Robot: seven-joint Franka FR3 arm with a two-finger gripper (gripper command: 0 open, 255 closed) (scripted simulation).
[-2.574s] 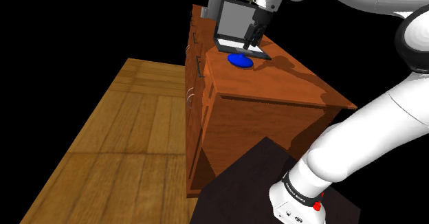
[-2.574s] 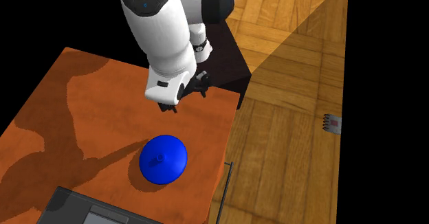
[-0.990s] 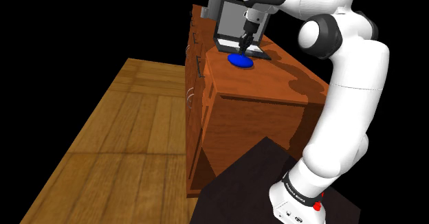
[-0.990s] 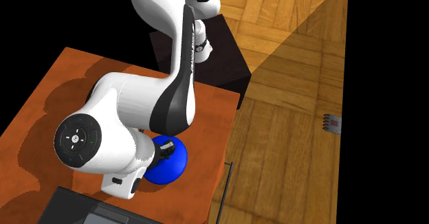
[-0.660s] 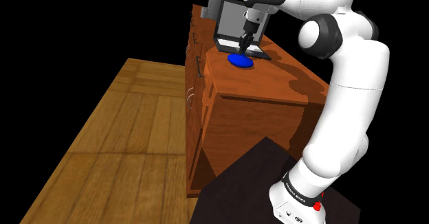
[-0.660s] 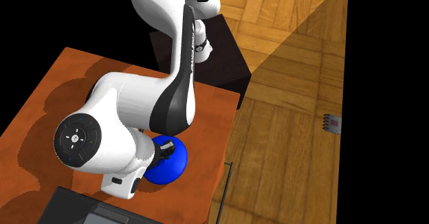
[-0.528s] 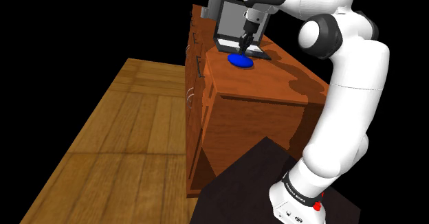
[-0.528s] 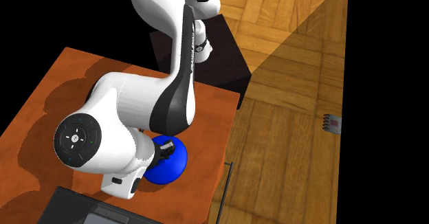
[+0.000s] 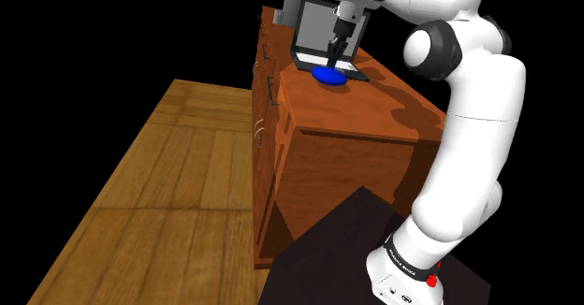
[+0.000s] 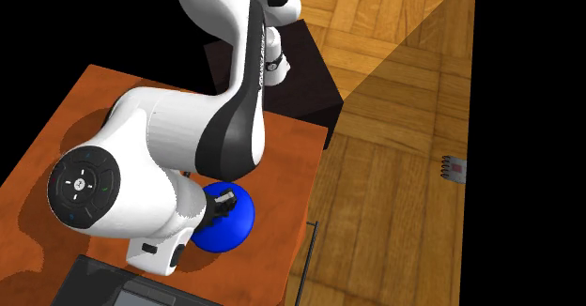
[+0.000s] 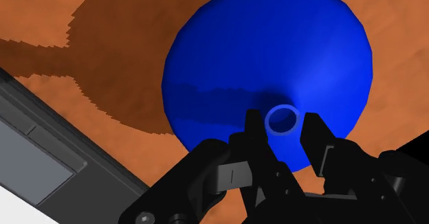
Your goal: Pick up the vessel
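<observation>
1. Closed tight: the all-black two-finger claw [image 11: 282,124], one finger [image 11: 254,150] pressed to each side of a short ring-shaped neck.
2. Belonging to that neck, a bright blue cone-shaped vessel [image 11: 268,44], neck uppermost, flaring away from the claw into a wide round skirt, wide end towards the surface below.
3. Placed over the flat top of an orange-brown wooden cabinet [image 9: 374,107], towards the near end in the shoulder view, just beside the front edge of an open grey laptop [image 9: 316,22]. Cannot tell whether resting on the wood or hanging just clear of it.
4. In the second exterior view, partly hidden beneath the bulky white arm with dark joints [image 10: 188,154], and close to the cabinet edge on that view's right.
5. Spread over the cabinet top around the vessel, a darker brown shadow [image 11: 130,71] with jagged edges, reaching up to the laptop's base.
6. On the cabinet front in the shoulder view, a dark bar handle [image 9: 270,91].
7. Below, a light wooden plank floor [image 9: 159,200] on the shoulder view's left, and the dark box stand [image 9: 328,256] at its lower right, carrying the arm's white base.
8. Beyond the floor and behind the cabinet, a pure black area [image 9: 94,32].
</observation>
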